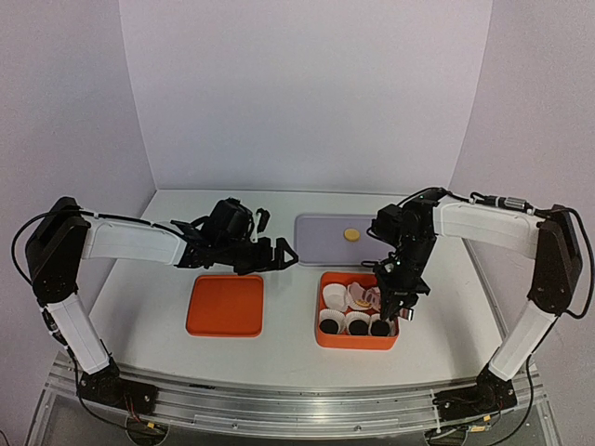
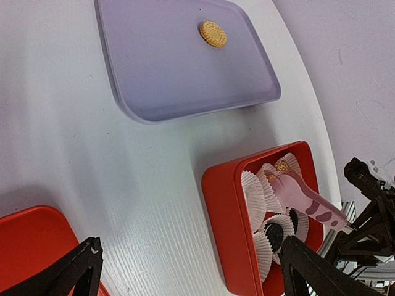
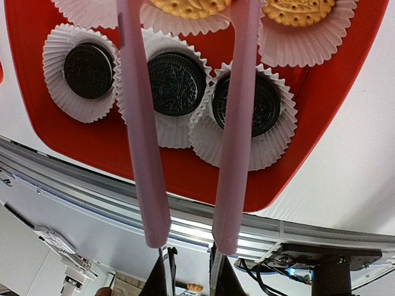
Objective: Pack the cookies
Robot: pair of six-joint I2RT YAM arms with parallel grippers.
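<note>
The pink tongs [image 3: 237, 123] are running off the top edge of the right wrist view, so their tips are not showing, and the golden cookies [image 3: 299, 11] there are appearing only in part. From above, the right gripper [image 1: 401, 300] is covering the red box's [image 1: 325, 340] far right corner.

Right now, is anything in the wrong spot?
One golden cookie lies alone on the purple tray, outside the red box where the other cookies sit in paper cups. Nothing looks spilled or broken.

white table [image 1: 139, 307], pale lilac walls [image 1: 307, 93] on three sides (light even), metal rail [image 1: 279, 404] along front
</note>
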